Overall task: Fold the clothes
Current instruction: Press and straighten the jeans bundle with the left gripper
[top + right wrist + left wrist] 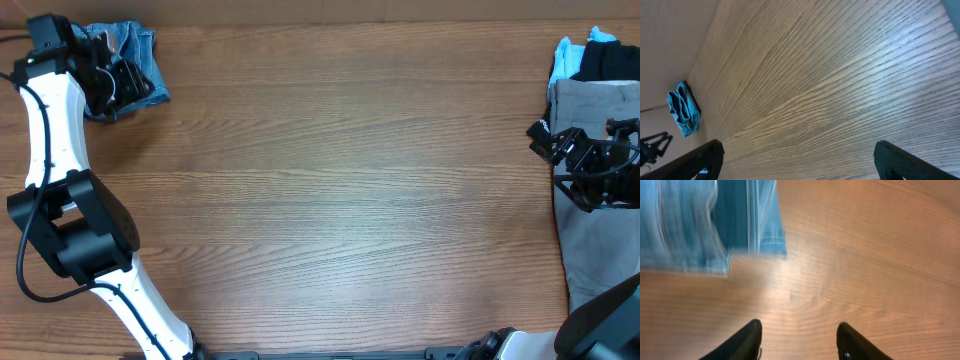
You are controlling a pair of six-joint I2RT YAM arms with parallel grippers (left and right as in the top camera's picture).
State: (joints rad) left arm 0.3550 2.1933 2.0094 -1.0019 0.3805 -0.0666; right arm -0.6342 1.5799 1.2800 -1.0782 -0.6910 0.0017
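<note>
The light-blue denim jeans (135, 60) lie folded in a small bundle at the table's far left corner. They also show blurred at the top left of the left wrist view (705, 225) and far off in the right wrist view (684, 110). My left gripper (105, 85) is open and empty, just beside the bundle, over bare wood (799, 332). Grey trousers (595, 180) lie at the right edge, with a black garment (610, 60) and a sky-blue garment (568, 58) behind them. My right gripper (585, 160) is open and empty over the grey trousers' left edge, its fingers wide apart (797, 155).
The wooden table (340, 180) spans the whole overhead view. A pale wall (670, 40) shows beyond the table's far edge in the right wrist view.
</note>
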